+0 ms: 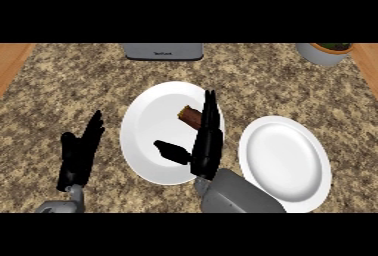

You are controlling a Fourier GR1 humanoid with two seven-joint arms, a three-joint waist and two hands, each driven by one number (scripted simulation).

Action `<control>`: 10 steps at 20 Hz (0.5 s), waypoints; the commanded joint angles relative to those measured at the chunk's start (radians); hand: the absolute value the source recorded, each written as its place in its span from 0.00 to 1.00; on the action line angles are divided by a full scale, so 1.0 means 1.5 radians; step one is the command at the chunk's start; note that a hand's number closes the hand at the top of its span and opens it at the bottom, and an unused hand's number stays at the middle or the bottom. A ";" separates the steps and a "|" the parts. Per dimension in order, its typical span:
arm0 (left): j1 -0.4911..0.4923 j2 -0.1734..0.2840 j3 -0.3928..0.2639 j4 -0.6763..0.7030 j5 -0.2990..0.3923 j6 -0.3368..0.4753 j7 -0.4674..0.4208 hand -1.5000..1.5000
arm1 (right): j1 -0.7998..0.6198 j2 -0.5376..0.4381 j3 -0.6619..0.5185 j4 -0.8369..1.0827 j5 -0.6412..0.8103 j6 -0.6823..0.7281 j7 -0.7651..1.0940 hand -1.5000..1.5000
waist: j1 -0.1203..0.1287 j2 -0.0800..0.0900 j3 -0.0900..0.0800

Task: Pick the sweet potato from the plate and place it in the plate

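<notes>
Right robot hand (203, 150) wide, fingers beside potato (190, 116) on left plate (148, 130). Close off-centre and you risk nudging it away.

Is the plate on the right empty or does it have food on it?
Empty. The right plate shows only bare white; the sweet potato lies on the left plate.

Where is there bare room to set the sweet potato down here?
The right plate holds nothing. Bare counter lies left of the left plate, above the left hand. The left plate is crowded: the sweet potato sits beside the right hand, whose fingers stretch over it.
</notes>
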State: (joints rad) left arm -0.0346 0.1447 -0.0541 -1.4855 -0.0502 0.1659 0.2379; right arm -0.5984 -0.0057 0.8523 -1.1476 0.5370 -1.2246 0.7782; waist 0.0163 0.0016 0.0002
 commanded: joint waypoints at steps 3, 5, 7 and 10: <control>0.014 0.025 0.025 -0.022 0.018 -0.033 0.002 0.50 | -0.018 0.004 0.019 0.065 0.016 -0.076 0.074 0.00 | -0.001 -0.001 0.000; -0.025 -0.030 -0.006 0.042 -0.024 0.018 -0.020 0.50 | -0.055 0.004 0.045 0.110 -0.001 -0.097 0.102 0.00 | 0.002 0.001 0.000; -0.022 -0.002 0.022 0.024 -0.003 -0.010 -0.006 0.50 | -0.016 0.004 -0.002 0.075 0.019 -0.049 0.064 0.00 | -0.007 -0.001 0.000; 0.010 0.005 0.021 -0.028 0.006 -0.024 0.014 0.50 | 0.015 0.004 -0.020 0.050 0.051 -0.036 0.076 0.00 | -0.008 -0.002 0.000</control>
State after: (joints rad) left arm -0.0352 0.1431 -0.0303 -1.4831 -0.0486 0.1463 0.2350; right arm -0.6136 -0.0039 0.8661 -1.0479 0.5716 -1.2689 0.8743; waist 0.0106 0.0000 -0.0002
